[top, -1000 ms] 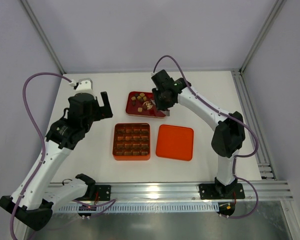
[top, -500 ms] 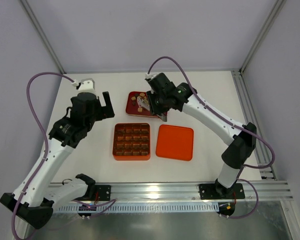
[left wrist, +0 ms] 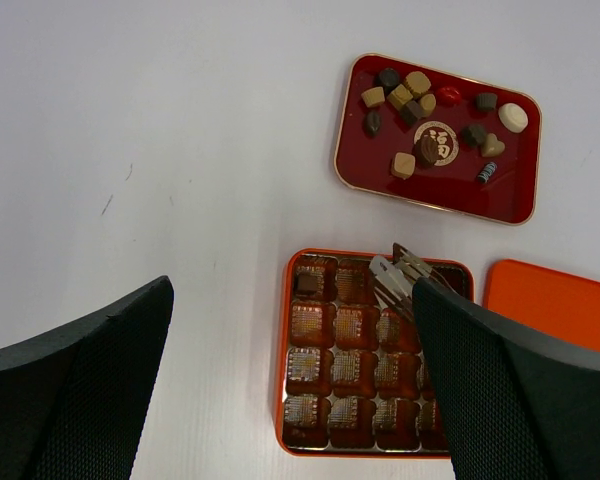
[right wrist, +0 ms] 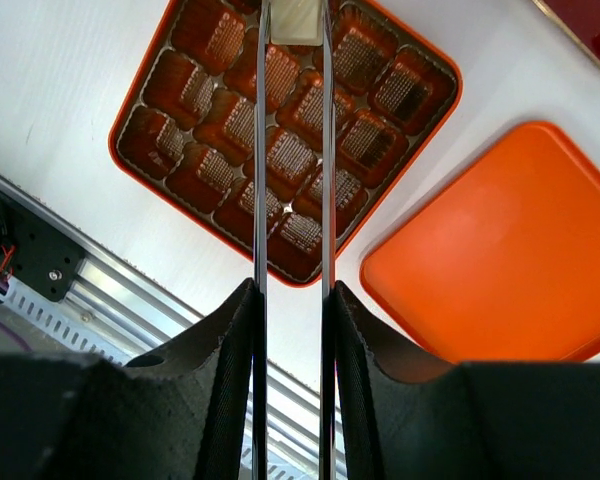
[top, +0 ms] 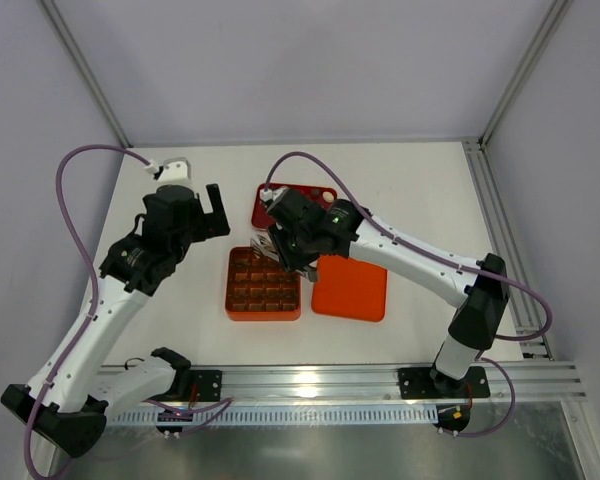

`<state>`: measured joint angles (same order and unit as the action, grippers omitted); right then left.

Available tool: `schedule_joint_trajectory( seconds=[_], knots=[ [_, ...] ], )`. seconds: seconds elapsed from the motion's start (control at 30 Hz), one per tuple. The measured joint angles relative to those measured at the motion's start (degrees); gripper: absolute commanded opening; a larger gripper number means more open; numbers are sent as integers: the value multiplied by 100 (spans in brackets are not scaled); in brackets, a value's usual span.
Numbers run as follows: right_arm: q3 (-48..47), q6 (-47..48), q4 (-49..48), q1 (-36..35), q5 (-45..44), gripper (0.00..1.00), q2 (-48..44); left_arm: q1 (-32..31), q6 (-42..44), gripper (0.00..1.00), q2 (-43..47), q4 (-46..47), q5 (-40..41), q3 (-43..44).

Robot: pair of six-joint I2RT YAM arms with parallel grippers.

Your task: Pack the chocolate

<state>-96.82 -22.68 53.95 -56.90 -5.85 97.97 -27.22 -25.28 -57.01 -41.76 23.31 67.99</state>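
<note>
- Orange square box (top: pixel 263 316): flat on the white table (top: pixel 430 200), uncovered, grid of ribbed cells.
- Orange lid (top: pixel 350 290): at 3 o'clock from the box, just beside it, lying flat.
- Dark red tray (left wrist: pixel 505 190): at 1 o'clock from the box, apart from it; white emblem (left wrist: pixel 439 143) at centre.
- Aluminium rail (top: pixel 330 380): along the table's near edge.

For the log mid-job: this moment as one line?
right gripper: cream piece held over orange box | left gripper: open, holding nothing | box: one dark piece in corner cell | red tray: loose pieces inside
</note>
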Motion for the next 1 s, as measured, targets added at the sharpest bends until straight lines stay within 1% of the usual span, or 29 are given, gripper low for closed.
schedule_joint_trajectory(
  seconds=[0.2,0.63,0.73,0.8,0.87,0.9,1.0],
  knots=[
    [216,-83,-11,-118,0,36,2,2,-2,100,0,0,2,-13],
    [216,-149,-199,-214,0,36,125,42,0,100,0,9,2,-70],
    [216,-151,-227,-225,-2,37,210,52,0,100,0,11,0,-92],
    [216,-151,-256,-227,-7,40,260,70,2,100,0,13,0,-96],
    [216,-153,-275,-227,-24,41,299,74,2,100,0,15,2,-96],
    [216,-153,-282,-227,-31,43,319,79,2,100,2,15,0,-96],
    [216,-153,-295,-229,-72,44,343,85,2,100,2,17,0,-96]
  ],
)
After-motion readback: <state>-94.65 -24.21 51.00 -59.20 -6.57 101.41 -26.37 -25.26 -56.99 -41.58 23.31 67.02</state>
